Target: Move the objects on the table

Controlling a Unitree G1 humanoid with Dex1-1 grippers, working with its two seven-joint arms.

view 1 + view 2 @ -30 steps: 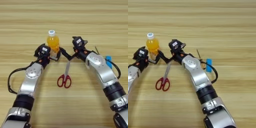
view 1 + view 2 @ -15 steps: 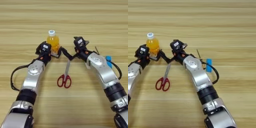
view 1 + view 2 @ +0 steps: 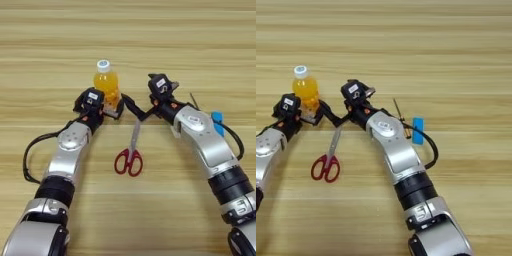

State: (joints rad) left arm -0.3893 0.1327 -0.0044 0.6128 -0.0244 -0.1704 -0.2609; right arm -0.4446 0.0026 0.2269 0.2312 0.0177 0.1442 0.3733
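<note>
While our left gripper [image 3: 114, 107] is open beside the juice bottle [image 3: 106, 82], our right gripper [image 3: 134, 109], fingers spread, reaches over the scissors [image 3: 130, 152]; nothing looks relocated yet.

Showed bright, even light across the whole table [image 3: 200, 30], from the far edge down to the near one. Seemed lit from overhead by a broad, diffuse source. Left only faint, soft-edged shadows: a thin dark rim under the scissors [image 3: 129, 161], a small smudge at the foot of the bottle [image 3: 106, 82], and a pale band on the wood beside each arm. Glowed warmly through the bottle's orange contents. Caught soft white highlights on the grey shell of the right arm [image 3: 200, 131] and the silver casing of the left arm [image 3: 72, 142]. Gave the wood a mild matte sheen. Kept the grain stripes straight right out to the side edges.
</note>
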